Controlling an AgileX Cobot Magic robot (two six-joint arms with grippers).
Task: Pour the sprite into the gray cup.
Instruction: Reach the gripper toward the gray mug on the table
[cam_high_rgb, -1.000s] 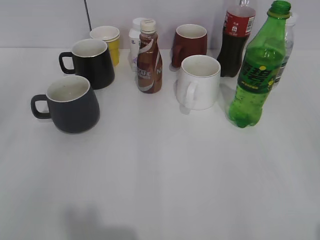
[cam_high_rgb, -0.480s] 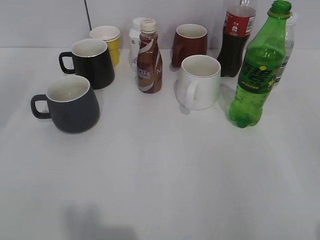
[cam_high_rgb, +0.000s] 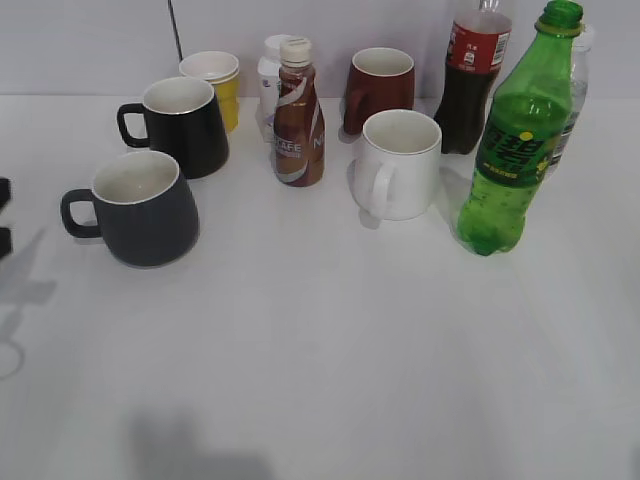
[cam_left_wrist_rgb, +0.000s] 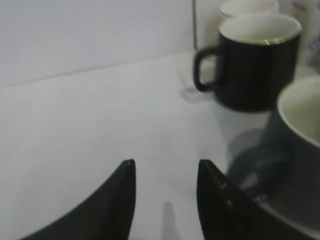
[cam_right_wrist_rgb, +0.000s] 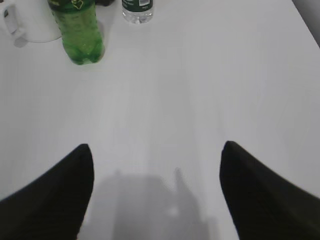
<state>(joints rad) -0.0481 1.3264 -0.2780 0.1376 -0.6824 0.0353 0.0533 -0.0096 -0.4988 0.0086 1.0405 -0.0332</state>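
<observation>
A: At the far left edge of the table (cam_high_rgb: 320, 380), something dark had come into the exterior view that was not there half a second earlier. What was it?

B: The left gripper (cam_left_wrist_rgb: 165, 200), I judged. Only two small dark tips showed there, and a new shadow lay on the white surface beneath them. From its wrist camera the jaws stood parted with nothing between them, just beside the squat matte dark-gray mug with the white interior (cam_high_rgb: 138, 208), the gray cup.

A: Had the cup moved?

B: It seemed not to have moved. Behind it stood the glossy black mug (cam_high_rgb: 183, 126), then the brown coffee bottle (cam_high_rgb: 298, 115), and the white mug (cam_high_rgb: 399, 163), all unchanged.

A: And the sprite?

B: The tall translucent green plastic soda bottle with the green-and-yellow label (cam_high_rgb: 514, 140) stood upright near the right, just beside the white mug, untouched and with the cap on its neck, as far as I could tell. The right gripper (cam_right_wrist_rgb: 156, 190) hung wide open and empty, well apart from it.

A: So?

B: Pouring hadn't begun; the left arm looked set to steady or fetch the cup.
</observation>
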